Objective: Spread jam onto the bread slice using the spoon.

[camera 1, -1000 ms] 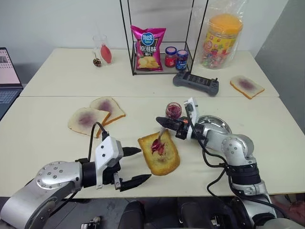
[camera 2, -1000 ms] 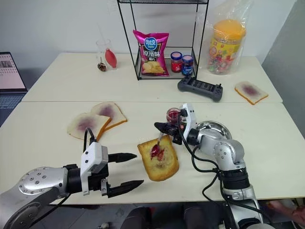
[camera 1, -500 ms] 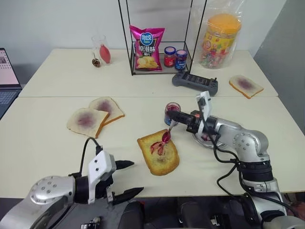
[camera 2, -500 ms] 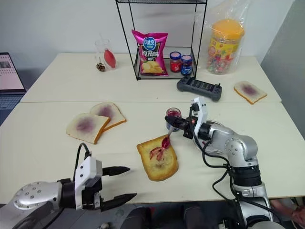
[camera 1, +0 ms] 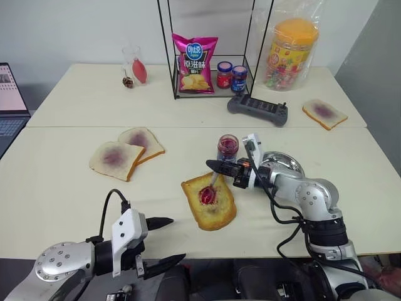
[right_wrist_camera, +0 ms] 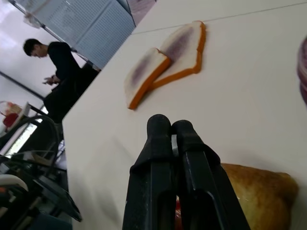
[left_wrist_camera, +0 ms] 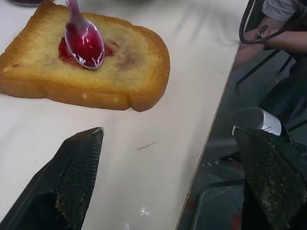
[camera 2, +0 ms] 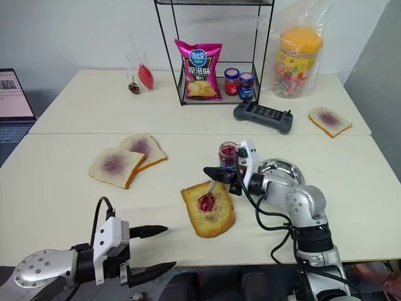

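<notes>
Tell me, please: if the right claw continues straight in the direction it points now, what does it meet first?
Probably the two pale bread slices. The right claw, shut on the spoon, points nearly level across the table, passing above the toasted bread slice. Depth is unclear, so it might pass over them.

Bare tabletop (camera 1: 56, 188) is left between the left claw (camera 1: 164, 243) and the bread slice (camera 1: 209, 202). Just behind the right claw (camera 1: 213, 165), passage is blocked by the jam jar (camera 1: 227, 148) and a metal bowl (camera 1: 283, 163) beside it.
</notes>
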{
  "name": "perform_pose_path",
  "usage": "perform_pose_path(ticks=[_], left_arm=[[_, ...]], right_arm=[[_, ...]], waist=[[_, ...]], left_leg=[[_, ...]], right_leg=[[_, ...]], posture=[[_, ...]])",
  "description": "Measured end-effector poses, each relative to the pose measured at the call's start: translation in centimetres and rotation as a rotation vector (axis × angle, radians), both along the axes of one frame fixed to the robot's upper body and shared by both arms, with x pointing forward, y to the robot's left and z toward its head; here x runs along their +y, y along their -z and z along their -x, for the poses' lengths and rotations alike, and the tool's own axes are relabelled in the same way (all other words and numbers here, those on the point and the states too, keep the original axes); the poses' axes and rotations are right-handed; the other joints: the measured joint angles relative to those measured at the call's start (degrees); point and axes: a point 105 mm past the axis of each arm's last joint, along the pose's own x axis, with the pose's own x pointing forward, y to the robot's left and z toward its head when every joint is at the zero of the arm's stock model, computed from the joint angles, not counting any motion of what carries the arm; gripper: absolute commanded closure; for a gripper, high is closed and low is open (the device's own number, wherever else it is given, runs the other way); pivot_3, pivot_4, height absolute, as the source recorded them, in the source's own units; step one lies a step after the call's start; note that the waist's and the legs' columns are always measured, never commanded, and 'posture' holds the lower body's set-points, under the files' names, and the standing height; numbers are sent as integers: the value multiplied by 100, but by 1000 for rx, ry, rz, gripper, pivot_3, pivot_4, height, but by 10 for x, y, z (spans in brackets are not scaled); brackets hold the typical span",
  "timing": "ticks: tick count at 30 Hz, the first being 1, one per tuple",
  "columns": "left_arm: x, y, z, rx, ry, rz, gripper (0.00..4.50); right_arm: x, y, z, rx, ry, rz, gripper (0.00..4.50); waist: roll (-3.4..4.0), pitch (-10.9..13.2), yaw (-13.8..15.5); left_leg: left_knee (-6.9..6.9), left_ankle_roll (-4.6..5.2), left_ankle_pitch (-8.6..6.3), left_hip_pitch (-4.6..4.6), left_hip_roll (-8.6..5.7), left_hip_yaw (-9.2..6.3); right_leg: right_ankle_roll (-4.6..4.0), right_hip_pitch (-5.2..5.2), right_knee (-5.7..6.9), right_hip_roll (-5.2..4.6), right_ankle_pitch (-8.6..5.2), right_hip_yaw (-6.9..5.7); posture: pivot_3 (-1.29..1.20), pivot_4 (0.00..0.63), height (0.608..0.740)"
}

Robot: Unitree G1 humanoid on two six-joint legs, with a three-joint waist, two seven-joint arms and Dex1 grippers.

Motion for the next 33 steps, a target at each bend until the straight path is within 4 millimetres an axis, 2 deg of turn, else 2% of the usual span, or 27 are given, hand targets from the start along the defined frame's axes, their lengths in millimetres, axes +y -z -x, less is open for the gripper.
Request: perform_pose_path(ticks=[5, 10, 14, 17, 20, 25, 30, 33], left_arm=[[4, 5, -2, 5, 3, -7, 0], [-3, -3, -13, -64, 39, -10, 0], [-9, -16, -24, -136, 64, 8, 0], [-13, -25, -31, -156, 91, 41, 0], [-20, -37, -40, -176, 126, 51, 0], [-33, -49, -49, -178, 191, 43, 0], [-57, -72, -65, -217, 266, 40, 0], [-67, -74, -72, -203, 287, 37, 0]], right_arm=[[-10, -1, -1, -15, 6, 17, 4460], [-19, -6, -3, -24, 28, 13, 4460], [-28, -31, 0, -23, 64, -98, 4460], [-38, -56, 10, -49, 82, -188, 4460], [-56, -62, 15, -52, 182, -217, 4460], [-94, -56, 19, -48, 394, -154, 4460], [-145, -53, 20, -62, 654, -135, 4460], [-167, -48, 18, -62, 771, -137, 4460]], waist=[[0, 0, 2], [0, 0, 12], [0, 0, 11], [0, 0, 9], [-2, -1, 25], [-2, -1, 14], [-2, -1, 31], [-2, -1, -6]], left_leg=[[0, 0, 0, 0, 0, -1], [3, 0, 0, -1, -3, -1], [1, 0, 0, -2, -2, -2], [-3, 0, 0, -4, -1, -4], [-2, 0, 0, -7, -2, -8], [3, 0, 0, -6, -6, -2], [5, 1, 0, -4, -8, -3], [3, 1, 0, -3, -7, 0]], right_leg=[[0, 0, 0, 1, 0, -1], [3, 2, 1, 0, 2, -1], [4, 1, 2, 1, 2, 0], [3, 1, 1, 2, 1, -3], [3, 2, 0, 3, 0, -7], [7, 2, 0, 1, 3, 2], [10, 7, 0, 4, 4, 1], [10, 5, 0, 6, 4, 9]], posture=[[0, 150, 740], [0, 150, 740], [0, 150, 740], [0, 150, 740], [0, 150, 740], [0, 150, 740], [0, 150, 740], [0, 150, 740]])
